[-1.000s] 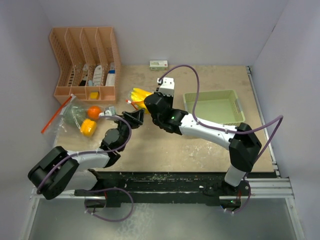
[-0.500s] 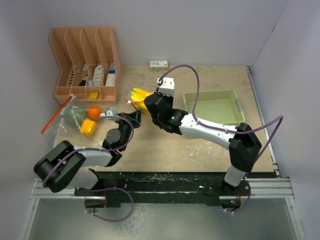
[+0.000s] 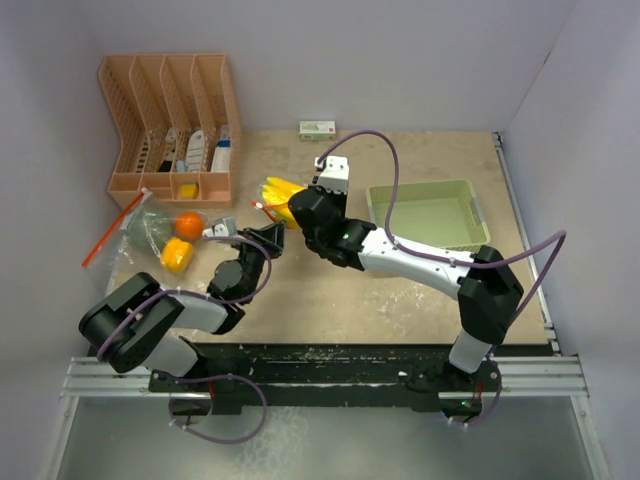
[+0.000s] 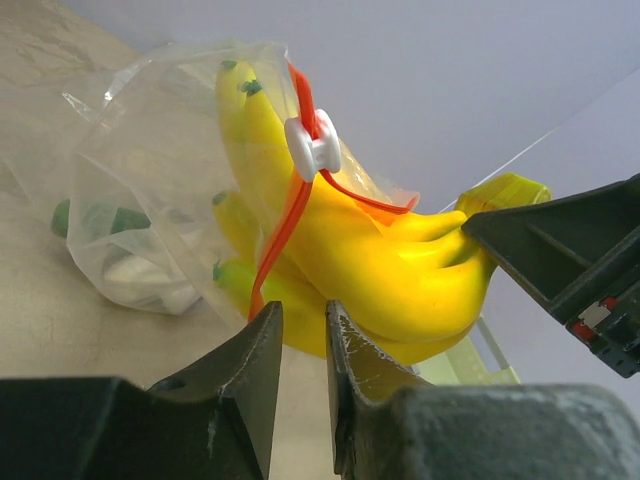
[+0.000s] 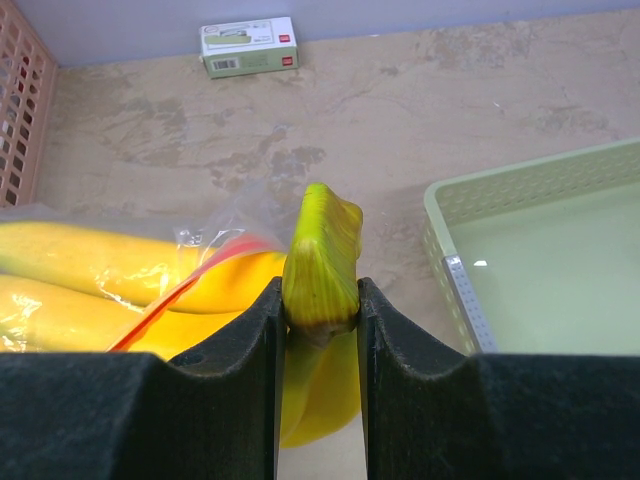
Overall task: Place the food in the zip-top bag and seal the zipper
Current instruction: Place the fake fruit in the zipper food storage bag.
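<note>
A bunch of yellow bananas [image 3: 278,188] hangs above mid-table, partly inside a clear zip-top bag [image 4: 150,180] with a red zipper and white slider [image 4: 312,148]. My right gripper [image 3: 292,207] is shut on the bananas' green stem [image 5: 322,250]. From the near left, my left gripper [image 3: 274,236] reaches just under the bunch [image 4: 400,280]. Its jaws stand a narrow gap apart with nothing between them, and the zipper's end hangs by the left fingertip [image 4: 262,325]. An orange [image 3: 188,222] and a yellow piece [image 3: 177,256] lie by clear plastic with green pieces [image 3: 140,230] at the far left.
A pale green tray [image 3: 420,186] sits to the right of the bananas. A peach slotted rack [image 3: 170,120] stands at the back left, and a small white box [image 3: 317,128] lies by the back wall.
My left arm has swung its elbow to the right, and its jaws have drawn closer together under the bananas. The right arm and the bananas have not moved.
</note>
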Robot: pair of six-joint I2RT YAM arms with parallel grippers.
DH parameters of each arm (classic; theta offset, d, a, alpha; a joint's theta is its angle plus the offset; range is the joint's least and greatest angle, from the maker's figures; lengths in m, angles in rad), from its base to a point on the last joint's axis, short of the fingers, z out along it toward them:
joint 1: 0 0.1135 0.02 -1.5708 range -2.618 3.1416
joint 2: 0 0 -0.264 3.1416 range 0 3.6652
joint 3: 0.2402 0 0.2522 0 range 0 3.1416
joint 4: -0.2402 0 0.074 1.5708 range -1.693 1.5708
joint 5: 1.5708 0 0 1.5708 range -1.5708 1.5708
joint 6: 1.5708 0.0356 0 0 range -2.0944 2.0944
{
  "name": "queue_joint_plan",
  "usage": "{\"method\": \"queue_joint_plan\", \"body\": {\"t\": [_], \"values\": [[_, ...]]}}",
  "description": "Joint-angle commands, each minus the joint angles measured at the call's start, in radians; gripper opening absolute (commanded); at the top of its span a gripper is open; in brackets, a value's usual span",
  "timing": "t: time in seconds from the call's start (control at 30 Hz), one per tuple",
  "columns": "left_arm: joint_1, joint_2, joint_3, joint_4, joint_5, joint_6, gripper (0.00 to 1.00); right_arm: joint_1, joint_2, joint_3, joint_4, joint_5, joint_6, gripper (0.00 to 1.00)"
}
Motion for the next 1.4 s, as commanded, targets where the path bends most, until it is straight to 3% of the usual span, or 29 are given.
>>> {"method": "queue_joint_plan", "body": {"t": [0.0,0.07,0.2,0.33,0.4,0.6,0.7,0.9,0.93,1.07,1.37], "values": [[-0.002,-0.023,0.026,0.033,-0.012,0.004,0.28,-0.002,-0.069,0.005,0.045,0.023,0.024,0.00],[-0.002,-0.009,0.032,0.053,-0.015,0.012,0.30,-0.002,-0.070,0.005,0.041,0.028,0.023,0.00],[-0.003,0.008,0.032,0.061,-0.029,0.019,0.25,-0.002,-0.079,0.002,0.039,0.031,0.022,0.00],[-0.003,0.013,0.034,0.024,-0.070,-0.004,0.39,-0.002,-0.094,-0.003,0.041,0.036,0.018,0.00],[-0.001,0.017,0.044,0.019,-0.076,0.000,0.57,-0.002,-0.098,-0.009,0.047,0.037,0.009,0.00],[-0.003,0.041,0.081,0.071,-0.044,0.048,0.66,0.000,-0.094,-0.017,0.043,0.034,0.010,0.00],[-0.003,0.046,0.090,0.078,-0.042,0.063,0.58,0.000,-0.102,-0.020,0.043,0.034,0.012,0.00],[-0.003,0.049,0.082,0.080,-0.036,0.048,0.05,0.000,-0.105,-0.025,0.042,0.036,0.015,0.00],[-0.002,0.049,0.077,0.081,-0.034,0.035,0.00,0.000,-0.103,-0.024,0.043,0.041,0.016,0.00],[-0.001,0.014,0.070,0.069,0.009,-0.004,0.00,0.000,-0.067,-0.011,0.053,0.082,0.001,0.00],[-0.002,-0.120,0.092,-0.165,0.102,-0.098,0.00,-0.002,0.030,0.051,0.132,0.152,-0.080,0.00]]}}
